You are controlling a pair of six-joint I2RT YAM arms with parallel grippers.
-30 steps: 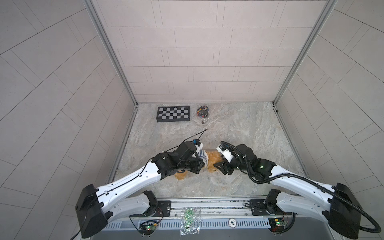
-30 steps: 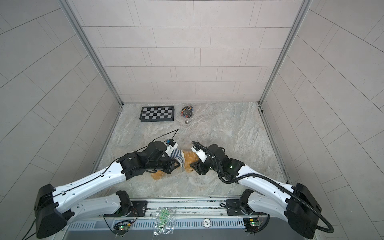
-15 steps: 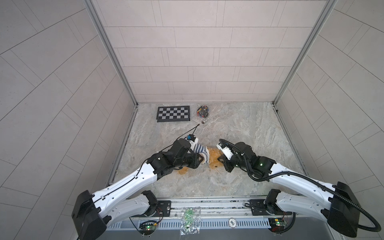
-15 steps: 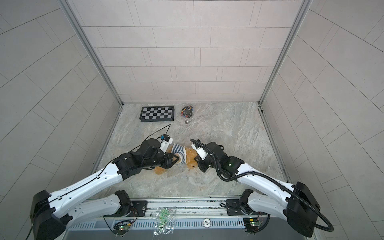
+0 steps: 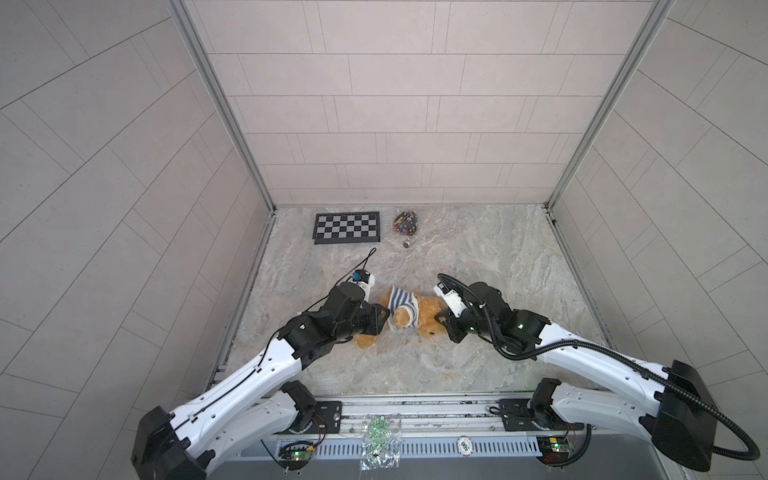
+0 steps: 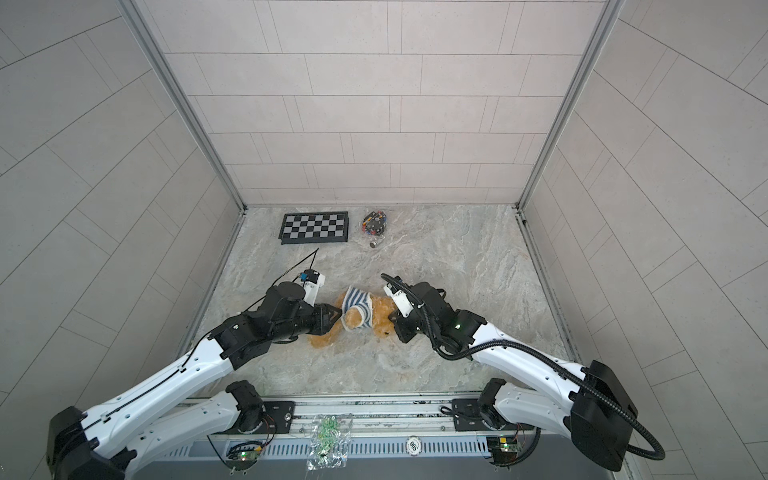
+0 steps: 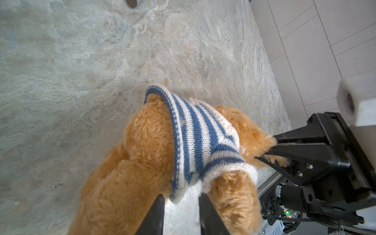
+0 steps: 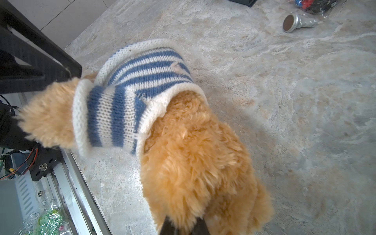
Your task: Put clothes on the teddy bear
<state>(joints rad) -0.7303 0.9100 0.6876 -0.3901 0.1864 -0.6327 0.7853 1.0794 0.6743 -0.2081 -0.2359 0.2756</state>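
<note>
The left black two-fingered tool (image 5: 383,323) sits low over the marbled grey-beige surface (image 5: 478,257), with its tips at the left end of the fluffy golden-brown plush teddy bear (image 5: 428,312). In the left wrist view its jaws stand narrowly apart, with bare surface visible between them. The bear's fur presses against the outside of both fingers (image 7: 155,213). The hem of the small knitted blue-and-white striped shirt (image 7: 195,138) hangs just at the tips; whether it touches them I cannot tell.

The bear lies stretched across the surface between the two tools. The shirt wraps its middle, and one furry arm pokes out of a sleeve. The head end points right.

There the right black tool (image 5: 441,322) is closed on the bear. In the right wrist view its tips are sunk in the plush.
</note>
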